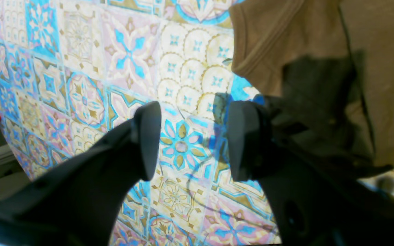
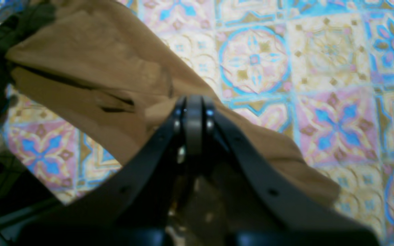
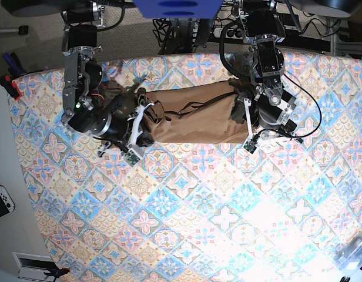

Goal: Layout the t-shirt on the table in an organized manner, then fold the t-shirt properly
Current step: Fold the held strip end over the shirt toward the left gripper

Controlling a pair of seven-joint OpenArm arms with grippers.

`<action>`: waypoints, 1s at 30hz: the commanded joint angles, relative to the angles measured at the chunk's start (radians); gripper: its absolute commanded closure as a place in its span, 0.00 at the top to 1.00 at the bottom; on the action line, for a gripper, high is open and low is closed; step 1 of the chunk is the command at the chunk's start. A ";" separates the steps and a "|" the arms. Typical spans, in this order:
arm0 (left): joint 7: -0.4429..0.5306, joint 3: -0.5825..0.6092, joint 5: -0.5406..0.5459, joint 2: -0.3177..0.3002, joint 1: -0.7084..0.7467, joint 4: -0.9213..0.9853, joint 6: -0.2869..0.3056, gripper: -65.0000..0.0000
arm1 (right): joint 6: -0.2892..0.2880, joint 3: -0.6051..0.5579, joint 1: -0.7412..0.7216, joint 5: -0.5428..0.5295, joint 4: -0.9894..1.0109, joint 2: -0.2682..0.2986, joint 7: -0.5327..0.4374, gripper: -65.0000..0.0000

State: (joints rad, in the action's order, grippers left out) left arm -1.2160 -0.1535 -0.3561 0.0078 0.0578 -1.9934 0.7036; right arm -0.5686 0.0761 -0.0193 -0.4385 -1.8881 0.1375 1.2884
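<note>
T-shirt bunched lengthwise near the far edge of the table, right gripper clenched on its cloth, left gripper partly open beside the hem, grasping nothing.

I see the t-shirt as a plain tan-brown, no print, lying toward the table's far edge. The table is covered in diamond tiles of blue, pink and cream with floral motifs and small olive-gold squares. The left gripper's fingers are matte black; the right gripper is black with a grey centre strip.
</note>
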 commanded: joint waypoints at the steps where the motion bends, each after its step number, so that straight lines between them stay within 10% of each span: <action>1: 0.008 -0.001 -0.002 0.001 -0.016 -0.017 -0.005 0.47 | -0.004 0.012 -0.014 -0.010 -0.009 0.009 -0.037 0.00; 16: 0.015 -0.074 0.038 0.096 -0.065 -0.020 -0.005 0.47 | -0.051 0.008 0.081 -0.010 0.358 0.049 -0.413 0.00; 30: 0.006 -0.185 0.475 0.097 -0.063 -0.022 -0.005 0.47 | -0.109 0.012 0.080 -0.010 0.551 0.049 -0.487 0.00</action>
State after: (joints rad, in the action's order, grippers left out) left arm -1.2194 -0.3298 0.1238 0.1146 0.0059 -1.9972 0.7029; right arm -0.6807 0.0898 0.0612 -0.4721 -1.3327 0.1822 0.7612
